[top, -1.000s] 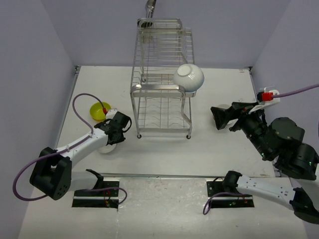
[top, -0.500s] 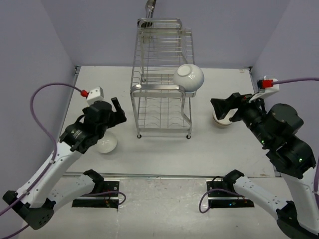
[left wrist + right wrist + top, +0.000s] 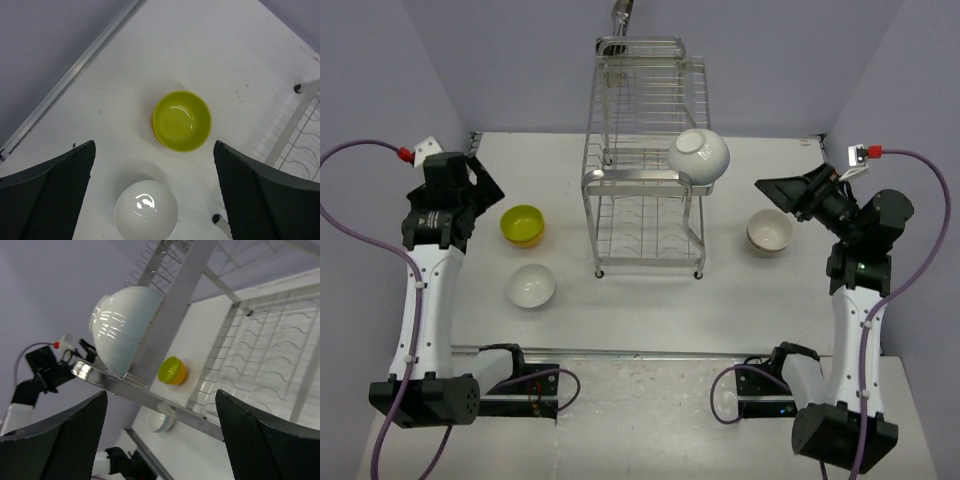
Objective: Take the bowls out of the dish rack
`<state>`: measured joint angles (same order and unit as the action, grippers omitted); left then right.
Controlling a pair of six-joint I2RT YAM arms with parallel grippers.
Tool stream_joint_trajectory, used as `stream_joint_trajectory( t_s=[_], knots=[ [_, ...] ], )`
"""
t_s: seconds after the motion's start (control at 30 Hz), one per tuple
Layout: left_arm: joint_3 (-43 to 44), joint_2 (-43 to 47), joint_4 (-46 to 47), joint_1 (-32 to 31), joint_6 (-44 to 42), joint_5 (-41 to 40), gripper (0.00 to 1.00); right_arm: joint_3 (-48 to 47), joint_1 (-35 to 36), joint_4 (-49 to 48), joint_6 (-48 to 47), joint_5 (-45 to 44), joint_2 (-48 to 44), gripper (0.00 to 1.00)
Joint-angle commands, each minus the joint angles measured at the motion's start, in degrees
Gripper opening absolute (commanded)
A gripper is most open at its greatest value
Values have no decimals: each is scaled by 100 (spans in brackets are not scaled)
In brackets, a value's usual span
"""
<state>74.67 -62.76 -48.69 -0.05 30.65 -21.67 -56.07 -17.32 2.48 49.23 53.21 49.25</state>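
The chrome wire dish rack point(image 3: 645, 160) stands at the table's middle back. One white bowl point(image 3: 699, 156) leans on its side on the upper tier's right end, also seen from the right wrist point(image 3: 125, 327). On the table left of the rack sits a lime green bowl point(image 3: 522, 225) with an orange-yellow one under it, and nearer me a white bowl point(image 3: 532, 286). Another white bowl point(image 3: 769, 231) sits right of the rack. My left gripper point(image 3: 480, 185) hangs open and empty high above the green bowl point(image 3: 181, 120) and white bowl point(image 3: 146, 210). My right gripper point(image 3: 782, 195) is open and empty, raised right of the rack.
A rack leg point(image 3: 295, 125) stands just right of the green bowl. The rack's chrome rail point(image 3: 165, 405) crosses the right wrist view under the white bowl. Purple walls close in the table on three sides. A metal strip point(image 3: 650, 352) runs along the near edge.
My left gripper opened, let go of the white bowl on the table, then rose and swung back left. My right arm moved down and back from the right white bowl.
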Motion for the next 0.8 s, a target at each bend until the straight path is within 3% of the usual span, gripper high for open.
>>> stream_joint_trajectory(
  t_s=[0.0,0.07,0.13,0.17,0.2,0.27,0.47,0.77],
  knots=[
    [486,-61,403,638,-455,1182,100,674,-43,-4301,2854,1701,424,88],
    [330,114,674,638,-359,1279,100,1070,-35,-6317,3783,1736,812,88],
    [206,229,834,638,-350,1393,100,1195,1,-7459,4882,1728,1468,87],
    [101,308,869,638,-376,1420,100,1169,44,-8491,5207,1710,1682,87],
    [56,343,904,638,-402,1464,100,1143,71,-9014,5854,1675,1910,87],
    [-31,448,975,638,-507,1621,100,968,158,-9720,6290,1622,2463,86],
    [-1067,1230,1818,638,-604,2141,100,624,844,-9686,5948,1649,3037,84],
    [-1218,1223,1801,603,-692,2466,100,299,897,-9696,6072,1605,3213,81]
  ],
)
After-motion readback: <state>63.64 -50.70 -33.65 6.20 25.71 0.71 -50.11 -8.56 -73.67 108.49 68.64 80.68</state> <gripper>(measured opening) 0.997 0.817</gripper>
